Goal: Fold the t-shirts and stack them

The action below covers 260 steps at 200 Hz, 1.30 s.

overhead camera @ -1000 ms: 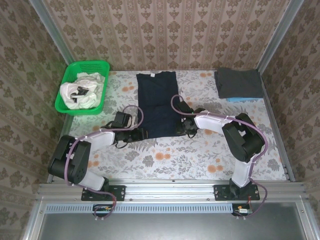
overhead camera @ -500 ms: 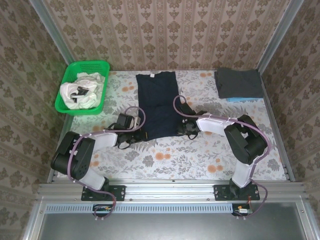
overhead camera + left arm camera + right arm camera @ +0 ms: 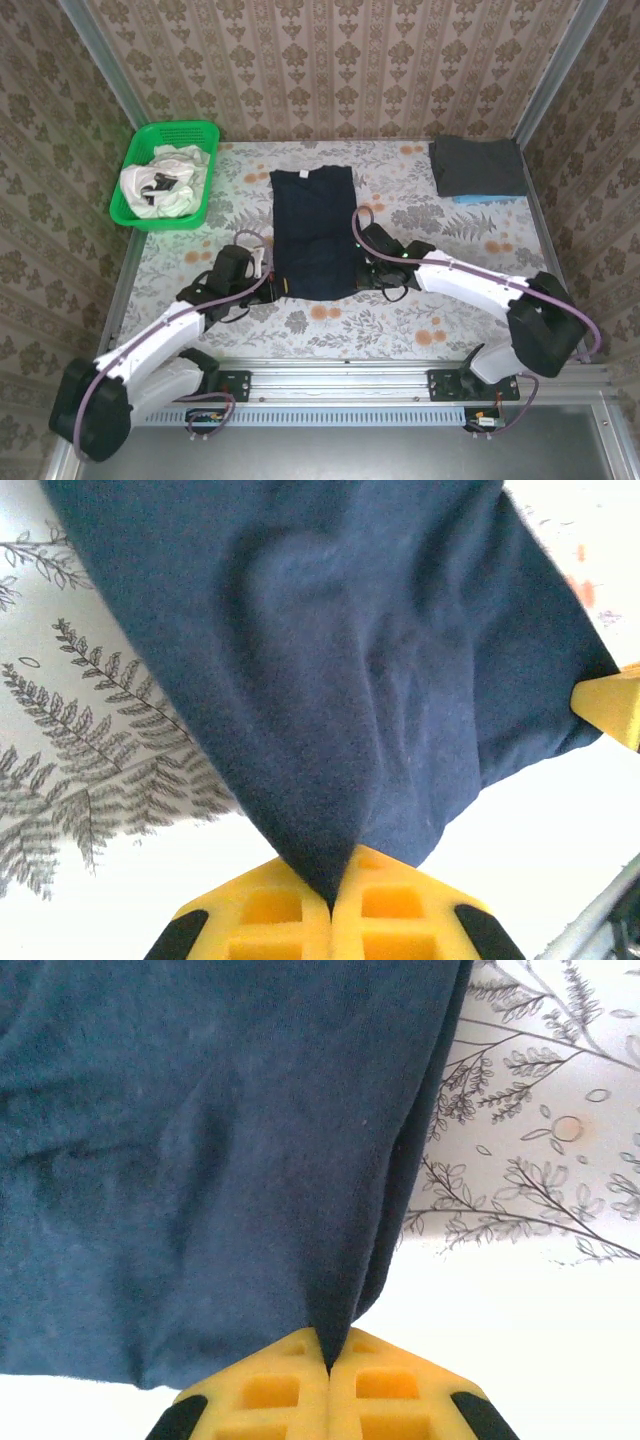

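Now, the left gripper (image 3: pixel 332 895) is pressing its yellow fingers together on a pinch of the large dark navy cotton t-shirt (image 3: pixel 330 650), and the fabric is rising out of the closed tips in a taut ridge. The right gripper (image 3: pixel 328 1360) is doing likewise, its yellow pads meeting on a fold at the garment's edge while the cloth is fanning away from them. Seen from above, the left gripper (image 3: pixel 274 288) is sitting at the near left corner of the large dark navy cotton t-shirt (image 3: pixel 313 225). The right gripper (image 3: pixel 362 278) is sitting at its near right corner, and both arms are reaching in low from the near edge of the floral-printed tabletop (image 3: pixel 400 325). The garment is stretched lengthwise in the middle of the tabletop with its near end held up by both grippers, its collar pointing to the far edge and its hem to the near edge, showing as a long rectangle. At the far right corner, a folded dark grey t-shirt (image 3: pixel 477 165) is resting on a light blue t-shirt (image 3: pixel 470 199), whose near edge is peeking out beneath it. At the far left corner, a green plastic lattice basket (image 3: pixel 170 128) is holding crumpled white t-shirts with black marks (image 3: pixel 160 182), well apart from both grippers.
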Each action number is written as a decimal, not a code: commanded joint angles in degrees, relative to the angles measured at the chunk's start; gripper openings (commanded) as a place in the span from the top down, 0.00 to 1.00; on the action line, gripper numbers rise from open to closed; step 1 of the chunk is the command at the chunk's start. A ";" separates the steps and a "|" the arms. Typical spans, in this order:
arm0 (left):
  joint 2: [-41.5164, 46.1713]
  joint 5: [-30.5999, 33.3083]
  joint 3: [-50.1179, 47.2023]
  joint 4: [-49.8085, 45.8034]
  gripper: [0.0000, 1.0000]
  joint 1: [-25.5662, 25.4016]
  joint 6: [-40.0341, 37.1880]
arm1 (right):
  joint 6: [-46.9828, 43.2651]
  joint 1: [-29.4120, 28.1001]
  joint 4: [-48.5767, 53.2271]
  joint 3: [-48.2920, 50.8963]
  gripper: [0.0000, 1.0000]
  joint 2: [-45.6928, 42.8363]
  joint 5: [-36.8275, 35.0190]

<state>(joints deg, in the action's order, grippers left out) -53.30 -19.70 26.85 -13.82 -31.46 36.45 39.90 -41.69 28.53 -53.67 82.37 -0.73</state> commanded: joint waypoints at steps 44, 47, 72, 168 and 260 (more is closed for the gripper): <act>-12.76 -1.29 21.96 -9.84 1.00 11.30 -7.46 | -6.71 7.86 9.22 -23.90 1.00 8.13 -0.88; -13.89 -1.90 22.94 -9.36 1.00 11.94 -7.76 | -7.22 8.46 9.13 -25.21 1.00 9.21 -0.47; -24.29 -4.69 31.84 -8.58 1.00 16.02 -10.14 | -9.96 12.55 11.03 -37.41 1.00 19.23 3.31; -62.69 -16.68 65.28 -11.37 0.97 23.02 -11.60 | -11.09 21.40 18.62 -73.08 1.00 50.22 10.64; -69.64 -13.17 77.45 -19.28 0.58 25.91 -14.02 | -11.25 23.95 20.44 -82.08 0.61 53.04 8.29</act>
<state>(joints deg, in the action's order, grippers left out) -126.04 -35.44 102.06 -29.32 -6.63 24.75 29.71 -17.65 48.10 -137.19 141.27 10.57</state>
